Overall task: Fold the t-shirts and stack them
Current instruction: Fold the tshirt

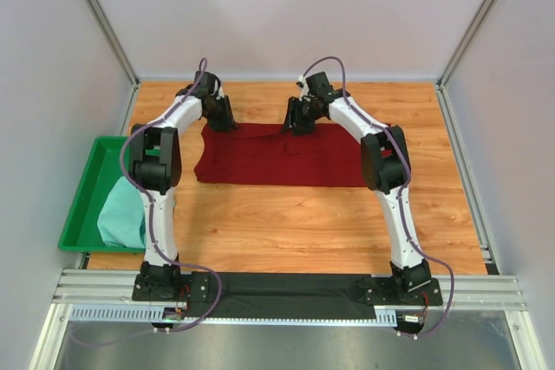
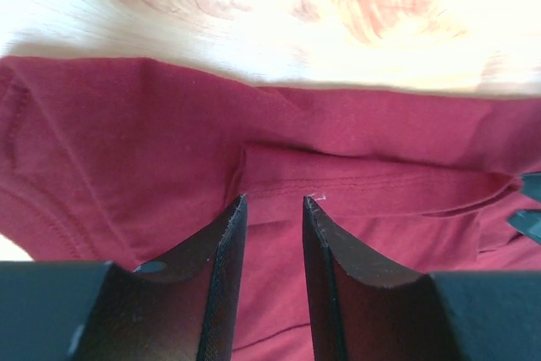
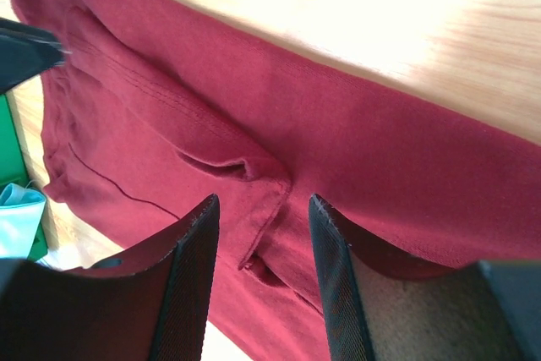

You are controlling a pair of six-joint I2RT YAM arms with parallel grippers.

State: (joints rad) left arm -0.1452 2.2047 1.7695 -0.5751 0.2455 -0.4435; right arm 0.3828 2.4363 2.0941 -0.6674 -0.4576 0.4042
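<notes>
There was the maroon shirt (image 1: 290, 155), spread flat across the far half of the wooden table (image 1: 303, 223), wider than it was deep, its near edge running fairly straight. Both arms were stretched out to its far edge. The left gripper (image 1: 222, 117) sat over the far left corner and the right gripper (image 1: 299, 119) over the far edge near the middle.

On the left wrist camera the jaws stood apart, nothing pinched. The dark fingers (image 2: 226, 243) framed a strip of maroon cloth, and a stitched, folded hem lay just beyond their tips, running crosswise. On the right wrist camera it was the same story: jaws parted, released, the fingers (image 3: 196, 251) on either side of a puckered fold where a stitched hem doubled over on itself. Whether either pair of tips actually pressed the cloth could not be told — the shirt filled the gap in both views, but from above and behind.

Over on the left, the mint shirt (image 1: 121, 212) lay crumpled in the near end of the green tray (image 1: 102, 143), which sat at the table's left side — well apart from the maroon one. The right wrist view caught a sliver of that tray and the pale cloth at its left edge.
</notes>
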